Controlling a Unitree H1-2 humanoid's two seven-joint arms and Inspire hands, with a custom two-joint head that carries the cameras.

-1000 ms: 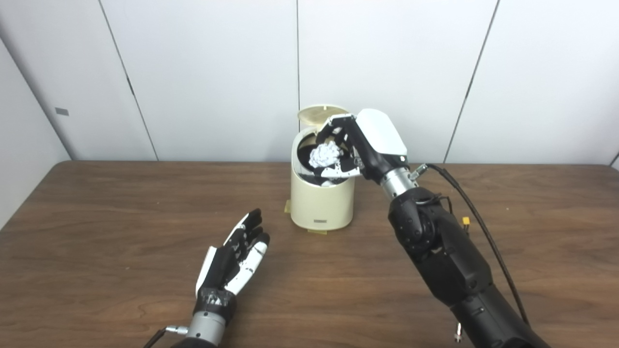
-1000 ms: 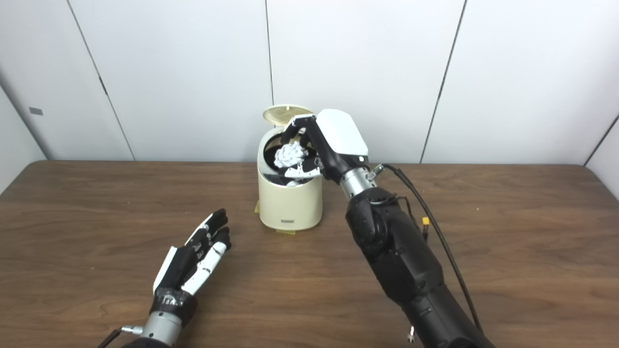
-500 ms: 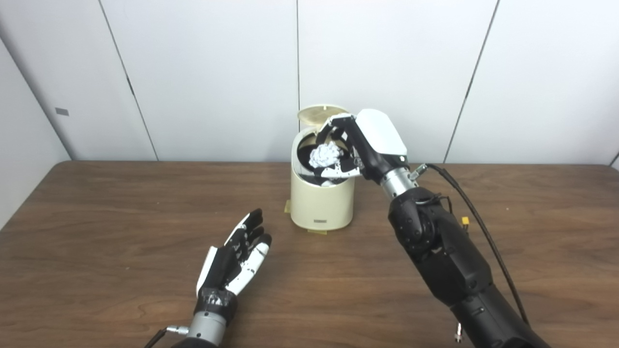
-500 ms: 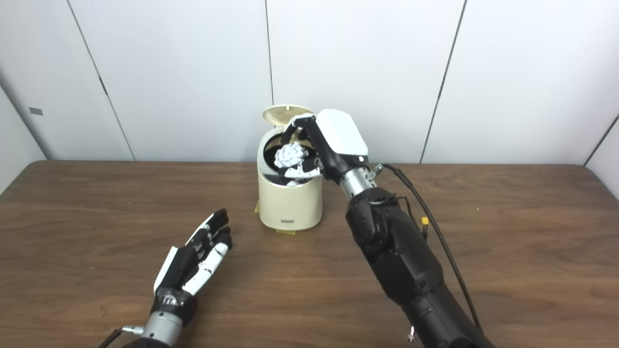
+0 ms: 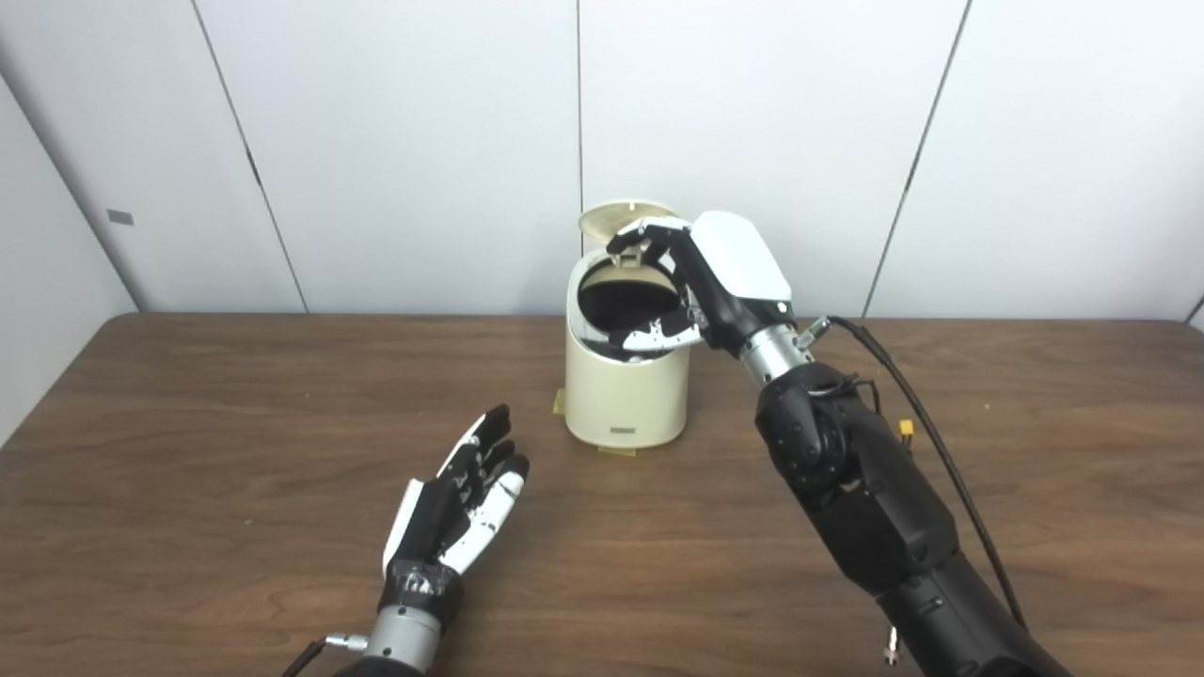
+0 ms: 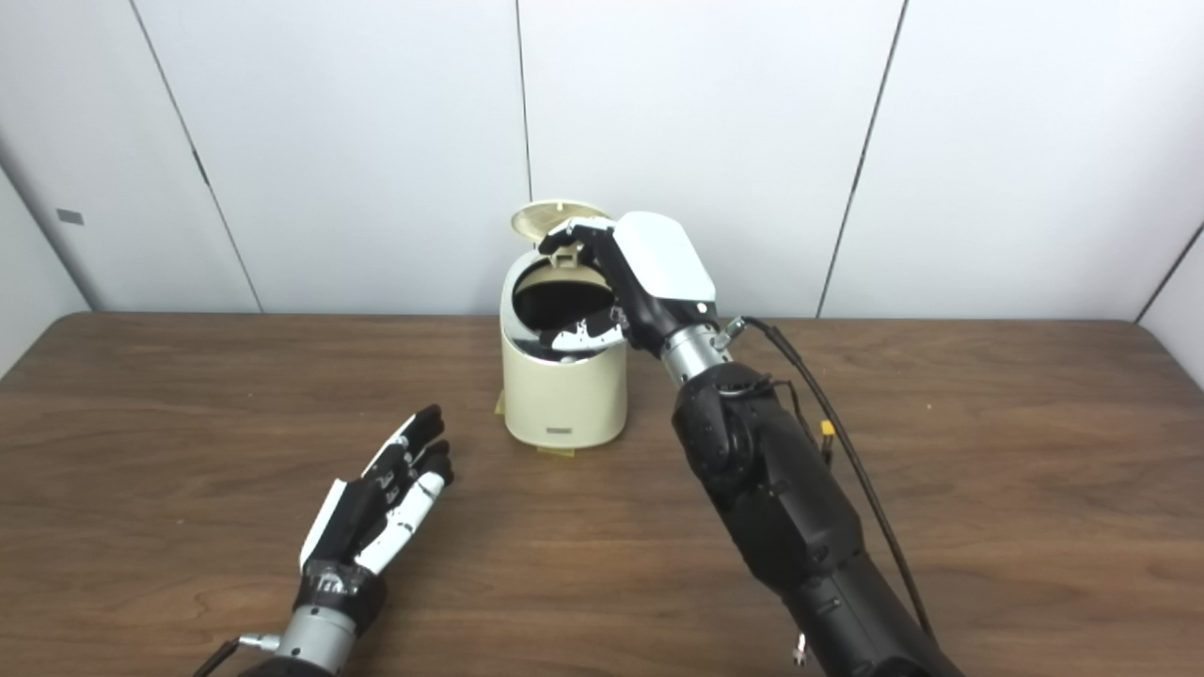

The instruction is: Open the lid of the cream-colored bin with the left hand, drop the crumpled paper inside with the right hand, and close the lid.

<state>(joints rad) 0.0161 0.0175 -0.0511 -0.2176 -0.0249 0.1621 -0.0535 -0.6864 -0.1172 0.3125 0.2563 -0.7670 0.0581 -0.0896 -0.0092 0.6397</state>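
The cream-colored bin (image 5: 625,395) stands at the back middle of the table with its round lid (image 5: 611,214) tipped up behind the dark mouth. My right hand (image 5: 701,282) hovers over the mouth from the right, fingers spread apart and holding nothing. No crumpled paper shows in either view; the bin's inside is dark. My left hand (image 5: 461,508) lies low over the table in front and to the left of the bin, palm facing right, fingers stretched out and empty.
The brown wooden table (image 5: 188,423) runs the full width, with white wall panels behind it. A black cable (image 5: 926,418) trails along my right arm. A small yellow tab (image 5: 616,451) sticks out under the bin's front.
My right hand's fingers have spread and the crumpled paper it held over the bin's mouth is gone from view. The left hand has stayed put.
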